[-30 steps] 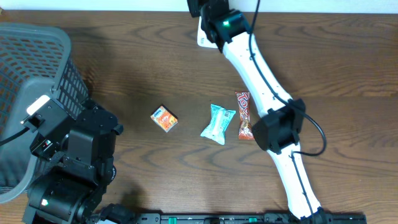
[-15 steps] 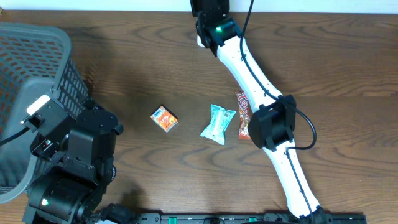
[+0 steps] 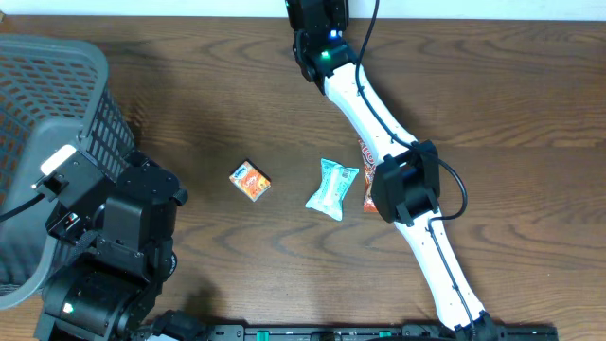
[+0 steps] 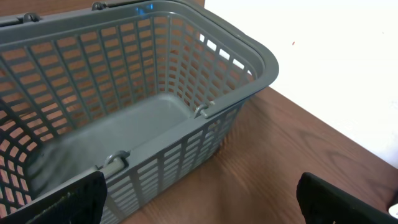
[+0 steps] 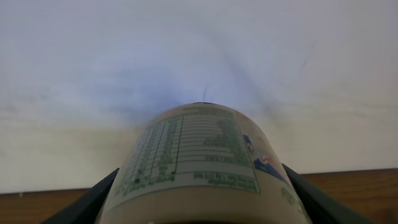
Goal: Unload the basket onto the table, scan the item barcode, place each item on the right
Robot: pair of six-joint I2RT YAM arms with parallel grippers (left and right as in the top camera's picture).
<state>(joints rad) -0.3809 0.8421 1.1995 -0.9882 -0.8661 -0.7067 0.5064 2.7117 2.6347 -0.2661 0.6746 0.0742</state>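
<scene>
The item is a pale round container with a green printed nutrition table, and it fills the lower middle of the right wrist view. My right gripper is shut on it, one dark finger on each side. The container points at a white wall above the table's far edge. No barcode shows on the side I see. In the overhead view the right wrist is at the table's far edge and hides the item. My left gripper stands open and empty beside the basket.
A grey mesh basket stands at the left, its rim near my left gripper. On the wooden table lie a small orange box, a teal packet and a red candy bar partly under the right elbow.
The right arm has swung left along the far edge, and its elbow now sits over the red bar. The white edge seen beside the wrist is now covered. The left arm is still.
</scene>
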